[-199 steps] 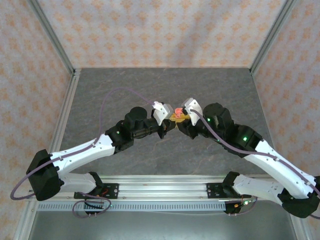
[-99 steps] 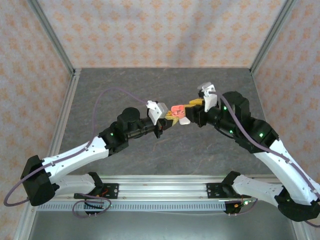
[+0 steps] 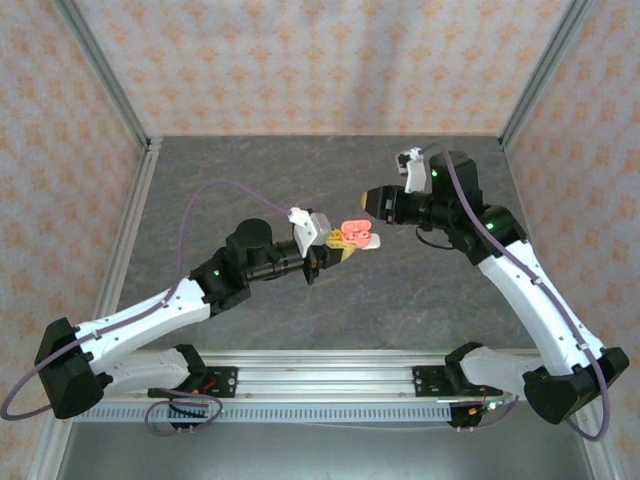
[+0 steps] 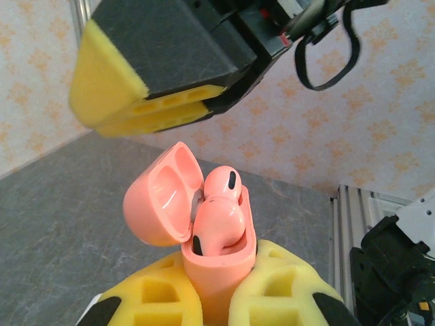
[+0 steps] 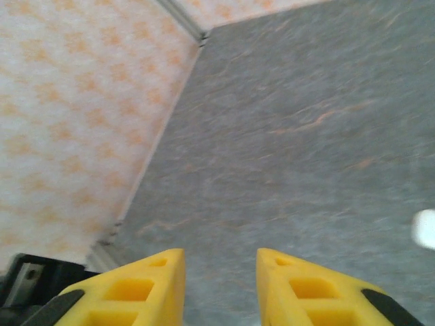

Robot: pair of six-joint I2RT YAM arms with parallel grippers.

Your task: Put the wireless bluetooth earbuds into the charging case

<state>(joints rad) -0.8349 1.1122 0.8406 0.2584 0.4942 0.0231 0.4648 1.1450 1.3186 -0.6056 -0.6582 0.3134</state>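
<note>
- L gripper (image 4: 219,284): yellow fingers pinch the lower body of the coral-pink charging case (image 4: 221,261). It is held upright in the air above the grey table (image 5: 306,136), approx. mid-workspace.
- Case lid (image 4: 160,204): open, tipped back to one side on its hinge.
- Earbuds (image 4: 219,227): both coral-pink and in the case wells, heads poking above the rim. By my judgement they are not fully seated.
- R gripper (image 5: 221,272): fingers spread w/ nothing between them. It hangs near the case, not touching it.
- To do this step well, keep the L grip steady and the case upright. Bring 1 R fingertip onto the bud heads, press gently till flush, then push the lid shut.
- Count: 1 case, 1 lid, 2 pink earbuds, 2 grippers, and 1 white blur (image 5: 425,229) on the table, too blurred to name.
</note>
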